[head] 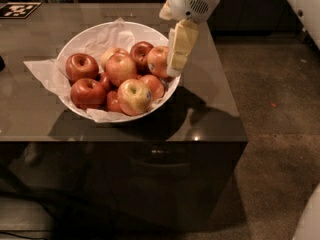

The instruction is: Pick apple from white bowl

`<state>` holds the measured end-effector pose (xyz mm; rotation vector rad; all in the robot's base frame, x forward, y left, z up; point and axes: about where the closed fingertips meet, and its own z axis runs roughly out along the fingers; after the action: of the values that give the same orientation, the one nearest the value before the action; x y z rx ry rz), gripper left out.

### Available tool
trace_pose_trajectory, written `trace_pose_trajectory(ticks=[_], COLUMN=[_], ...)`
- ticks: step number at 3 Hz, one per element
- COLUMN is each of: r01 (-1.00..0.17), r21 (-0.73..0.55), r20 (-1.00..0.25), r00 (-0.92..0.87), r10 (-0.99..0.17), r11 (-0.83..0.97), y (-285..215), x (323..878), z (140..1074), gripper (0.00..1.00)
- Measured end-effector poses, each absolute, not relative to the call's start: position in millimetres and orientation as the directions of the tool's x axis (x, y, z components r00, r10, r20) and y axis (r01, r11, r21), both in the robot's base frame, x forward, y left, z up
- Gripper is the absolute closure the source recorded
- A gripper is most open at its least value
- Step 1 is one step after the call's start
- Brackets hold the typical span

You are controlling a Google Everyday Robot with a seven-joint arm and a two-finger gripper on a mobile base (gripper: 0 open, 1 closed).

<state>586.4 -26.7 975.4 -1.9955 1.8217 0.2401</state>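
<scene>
The apple (pixel 157 61) is lying ungrasped at the right side of the white bowl (pixel 131 24) on the table (pixel 212 96), so the pick is not yet done. The arm is reaching down from above, with the claw (pixel 174 66) hanging just beside the apple. I cannot tell whether the claw is apart or together.

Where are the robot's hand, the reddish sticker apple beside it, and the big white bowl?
hand (pixel 175 65): camera view, its lower tip, over the bowl's right side.
apple (pixel 158 59): camera view, its reddish side, just above the sticker.
white bowl (pixel 150 30): camera view, the back rim.
</scene>
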Motion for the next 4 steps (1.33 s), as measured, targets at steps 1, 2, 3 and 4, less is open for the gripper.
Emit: trace_pose_trajectory(ticks=[1,2,3,4], r01=[-0.988,-0.992,-0.992,-0.992], r21=[-0.152,-0.123,-0.123,-0.123], r20=[-0.394,-0.392,-0.392,-0.392], r00=[0.097,0.084,0.084,0.084], r10=[-0.914,-0.916,-0.916,-0.916], r11=[-0.039,-0.038,-0.038,-0.038], y=[-24.9,-22.4,-22.2,-22.2], x=[587.6,587.7,587.8,587.8], z=[951.3,934.6,934.5,934.5], gripper=[0.00,0.00,0.19,0.43])
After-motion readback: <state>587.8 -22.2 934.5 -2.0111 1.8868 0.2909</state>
